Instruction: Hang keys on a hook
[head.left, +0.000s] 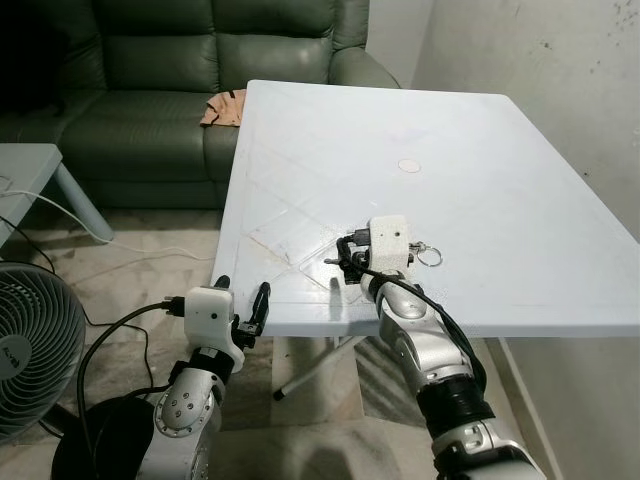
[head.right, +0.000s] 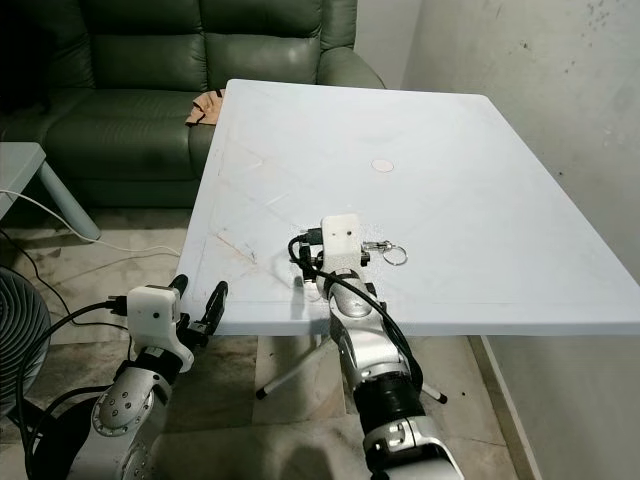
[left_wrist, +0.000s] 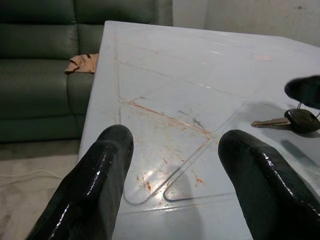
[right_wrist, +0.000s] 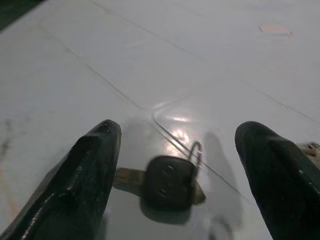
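Your right gripper hung spread wide over the keys on the white worktop; its camera box hid most of them, ring poking out at 3 o'clock. Left gripper gaped too, off the edge.

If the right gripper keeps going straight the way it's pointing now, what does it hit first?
Most likely the key: its black head lies on the white table, between the open fingers of the right gripper and just ahead. How near is hard to judge.

Even indoor light, glare on the white table (right wrist view dim, softly blurred).
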